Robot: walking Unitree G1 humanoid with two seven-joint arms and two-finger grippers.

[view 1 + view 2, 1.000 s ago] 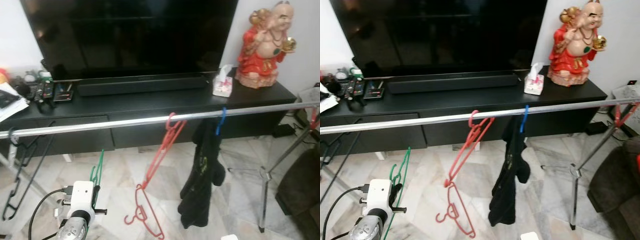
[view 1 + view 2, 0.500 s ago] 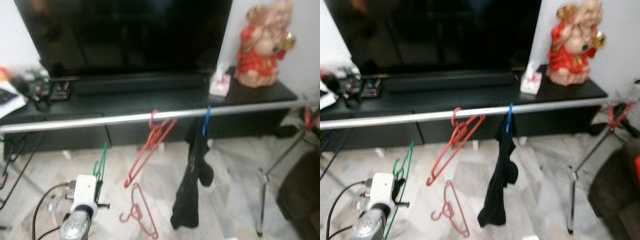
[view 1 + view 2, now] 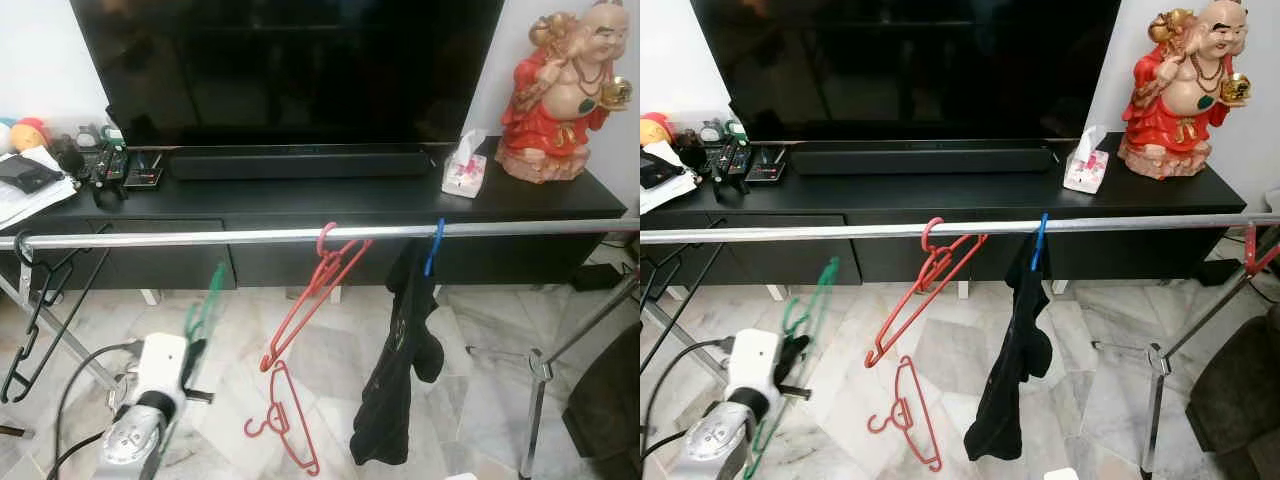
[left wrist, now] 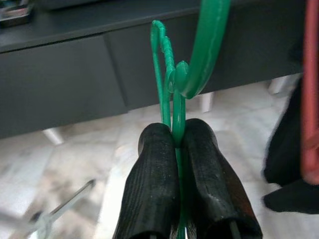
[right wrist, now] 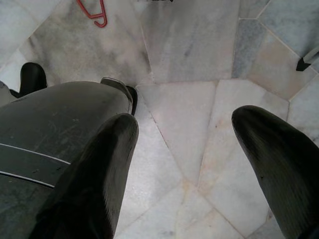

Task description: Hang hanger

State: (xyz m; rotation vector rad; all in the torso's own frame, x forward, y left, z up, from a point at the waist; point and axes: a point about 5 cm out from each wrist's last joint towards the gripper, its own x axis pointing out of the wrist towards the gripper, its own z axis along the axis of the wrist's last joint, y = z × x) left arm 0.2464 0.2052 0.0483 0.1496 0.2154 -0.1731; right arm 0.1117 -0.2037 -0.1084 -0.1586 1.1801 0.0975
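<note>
My left gripper (image 4: 175, 144) is clenching the thin green plastic hanger (image 3: 205, 308), holding it low, nearer than the shiny metal rail (image 3: 250, 236). My right gripper (image 5: 194, 144) is hanging released over marble floor (image 5: 184, 45).

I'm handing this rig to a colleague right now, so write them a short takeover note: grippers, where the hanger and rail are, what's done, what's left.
Left gripper: shut on the green hanger, held low, below the rail.
Right gripper: open, pointing down at the floor, holding nothing.
Silver rail: already carries a red hanger and a blue hook with a black garment; black hangers hang at its left end.
Done: green hanger picked up.
Left: lift it and hook it over the rail.
</note>
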